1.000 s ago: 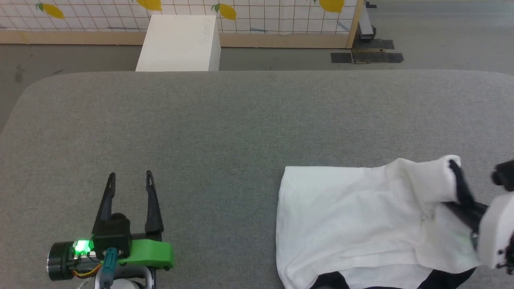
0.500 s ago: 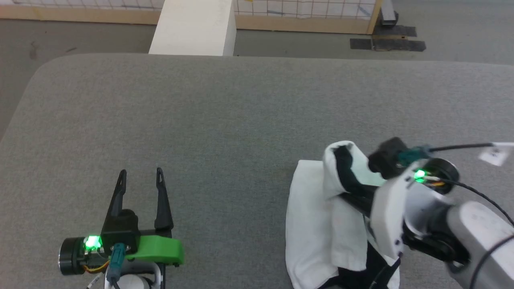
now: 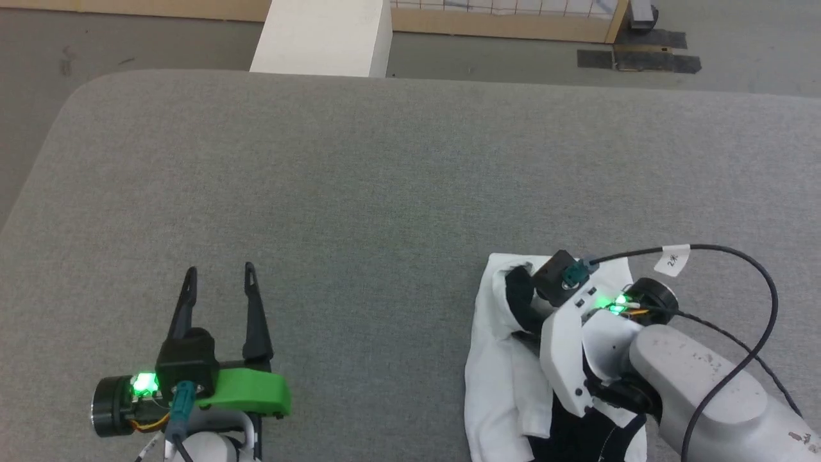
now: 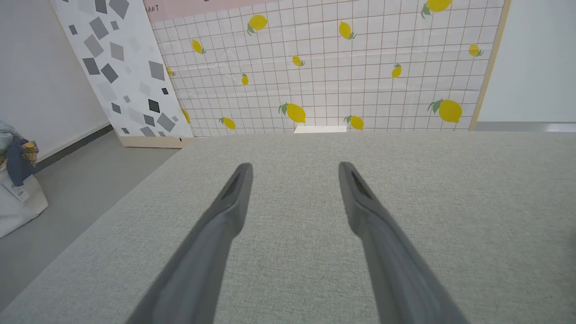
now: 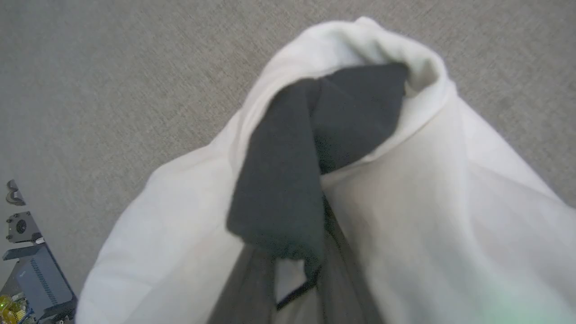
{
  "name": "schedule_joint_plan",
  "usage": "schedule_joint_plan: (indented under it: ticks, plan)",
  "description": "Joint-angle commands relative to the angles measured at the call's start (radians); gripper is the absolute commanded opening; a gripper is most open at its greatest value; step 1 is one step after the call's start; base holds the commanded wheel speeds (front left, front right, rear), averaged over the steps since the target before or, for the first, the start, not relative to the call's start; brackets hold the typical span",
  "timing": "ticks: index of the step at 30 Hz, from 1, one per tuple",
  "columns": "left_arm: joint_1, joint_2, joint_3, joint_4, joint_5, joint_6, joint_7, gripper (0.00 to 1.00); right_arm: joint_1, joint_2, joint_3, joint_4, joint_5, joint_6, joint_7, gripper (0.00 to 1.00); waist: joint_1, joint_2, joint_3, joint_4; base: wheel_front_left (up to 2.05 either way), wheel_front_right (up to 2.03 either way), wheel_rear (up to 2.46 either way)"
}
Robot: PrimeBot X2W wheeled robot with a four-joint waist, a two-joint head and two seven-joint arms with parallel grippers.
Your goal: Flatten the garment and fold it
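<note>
The garment (image 3: pixel 500 359), white with black trim, lies bunched at the table's near right, its right side doubled over onto its left. My right gripper (image 3: pixel 523 301) points up-left over the fold, fingers buried in cloth. In the right wrist view a black sleeve (image 5: pixel 288 180) drapes over the right gripper (image 5: pixel 292 288), white cloth (image 5: pixel 405 202) wraps around it, and the narrowly parted fingers have cloth between them. My left gripper (image 3: pixel 219 273) rests open at the near left, far from the garment, with nothing between its fingers (image 4: pixel 234 198).
The grey padded table (image 3: pixel 385 192) stretches wide ahead and to the left. A white box (image 3: pixel 324 38) stands on the floor past the far edge. A black cable (image 3: pixel 737 256) loops off my right wrist. A lemon-patterned screen (image 4: pixel 315 67) stands behind the table.
My right arm has swung left and down, carrying the garment's right side over onto its left half, so the cloth now looks narrower. The head camera tilted down. The left gripper stayed put.
</note>
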Motion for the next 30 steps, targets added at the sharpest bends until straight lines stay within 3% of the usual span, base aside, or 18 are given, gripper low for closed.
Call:
schedule_joint_plan:
  ticks: [1,8,13,16,22,30]
  plan:
    - [-0.006,-0.003,0.008,0.005,0.005,-0.005,-0.005,1.0,0.003,-0.005,0.022,0.012,0.015,-0.002,-0.034,1.0,0.0,-0.0001,-0.019,-0.016,0.0,0.0,0.0]
    - [0.022,0.007,0.035,0.017,0.008,-0.015,-0.005,1.0,-0.027,-0.101,-0.036,-0.125,0.036,-0.002,-0.244,1.0,0.0,-0.0001,-0.072,-0.064,0.0,0.0,0.0]
    - [0.03,0.009,0.046,0.018,0.012,-0.019,-0.005,1.0,0.01,-0.154,-0.221,-0.209,-0.024,-0.002,-0.406,1.0,0.0,-0.0001,-0.091,-0.093,0.0,0.0,0.0]
    - [0.034,0.009,0.052,0.016,0.013,-0.021,-0.005,1.0,0.061,-0.145,-0.348,-0.231,-0.077,-0.002,-0.483,1.0,0.0,-0.0001,-0.099,-0.105,0.0,0.0,0.0]
    - [0.046,0.011,0.064,0.011,0.013,-0.027,-0.005,1.0,0.21,-0.055,-0.624,-0.262,-0.226,-0.002,-0.626,1.0,0.0,-0.0001,-0.109,-0.124,0.0,0.0,0.0]
    - [0.053,0.013,0.068,0.0,0.019,-0.037,-0.005,1.0,0.435,0.156,-0.927,-0.344,-0.39,-0.002,-0.709,1.0,0.0,-0.0001,-0.113,-0.128,0.0,0.0,0.0]
